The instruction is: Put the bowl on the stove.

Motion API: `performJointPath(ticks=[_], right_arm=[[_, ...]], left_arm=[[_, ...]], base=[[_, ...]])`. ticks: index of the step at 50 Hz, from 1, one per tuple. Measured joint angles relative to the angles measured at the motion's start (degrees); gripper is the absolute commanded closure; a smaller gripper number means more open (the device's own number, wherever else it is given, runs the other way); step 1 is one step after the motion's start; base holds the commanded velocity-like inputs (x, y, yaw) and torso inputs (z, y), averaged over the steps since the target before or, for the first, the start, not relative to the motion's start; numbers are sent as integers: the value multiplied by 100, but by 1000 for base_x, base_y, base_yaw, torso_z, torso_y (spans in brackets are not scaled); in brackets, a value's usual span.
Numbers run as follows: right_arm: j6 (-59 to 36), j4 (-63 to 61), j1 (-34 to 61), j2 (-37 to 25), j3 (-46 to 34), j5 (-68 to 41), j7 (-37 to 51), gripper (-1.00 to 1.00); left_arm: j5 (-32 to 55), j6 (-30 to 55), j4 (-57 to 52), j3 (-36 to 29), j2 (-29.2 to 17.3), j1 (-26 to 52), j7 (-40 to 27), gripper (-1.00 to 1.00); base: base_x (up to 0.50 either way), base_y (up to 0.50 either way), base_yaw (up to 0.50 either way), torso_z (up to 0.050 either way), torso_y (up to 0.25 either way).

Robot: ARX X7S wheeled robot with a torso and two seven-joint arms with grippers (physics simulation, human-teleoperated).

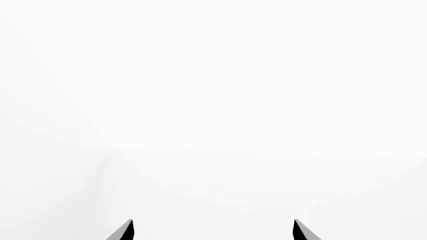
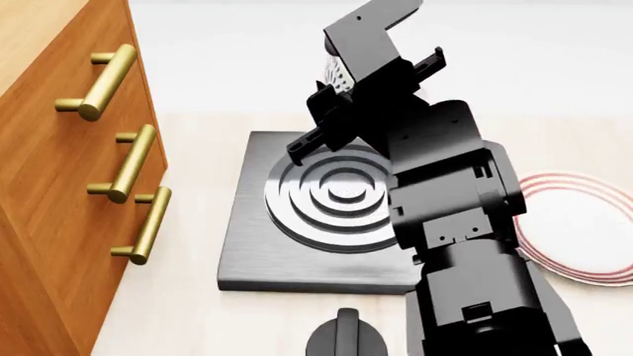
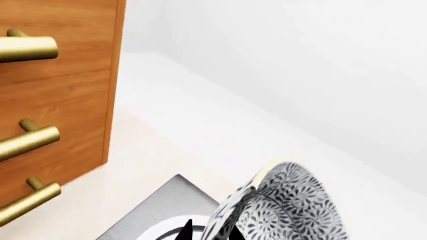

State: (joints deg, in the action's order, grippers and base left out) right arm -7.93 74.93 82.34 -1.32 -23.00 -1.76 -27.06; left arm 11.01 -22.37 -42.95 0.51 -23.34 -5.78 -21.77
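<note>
While the right end effector [image 3: 207, 232] pinches the bowl [image 3: 283, 210] by its rim, tilted, above the stove [image 2: 296, 245], presumably for lowering onto the burner; left end effector [image 1: 213, 230] spread, empty, facing bare white.

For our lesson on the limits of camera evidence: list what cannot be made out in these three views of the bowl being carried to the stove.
1. Bowl: head view, mostly hidden behind the right arm; right wrist view, cut off by the frame edge.
2. Right gripper: only dark fingertips show at the edge; the grip cannot be judged.
3. Stove: its right part is covered by the arm.
4. Left gripper: only tips against blank white; absent from head view.
</note>
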Motion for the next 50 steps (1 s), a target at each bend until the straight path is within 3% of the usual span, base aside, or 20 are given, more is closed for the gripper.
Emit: performJointPath(ticks=[15,32,50], right_arm=[[-101,7,-8,18,113,70,169,100],[-193,7,-6,16,-50,115,231,100],[-162,7,-11,49,-768,148,256,100]], left_arm=[[-102,4,15,-84,-55,-22,59,-100],[-97,-27,52,-93,-53,-17,29,-100],[-114,-96,110,-100,-49,-31,8,-100]], base=[[0,0,0,0,-136],[0,0,0,0,0],[0,0,0,0,0]])
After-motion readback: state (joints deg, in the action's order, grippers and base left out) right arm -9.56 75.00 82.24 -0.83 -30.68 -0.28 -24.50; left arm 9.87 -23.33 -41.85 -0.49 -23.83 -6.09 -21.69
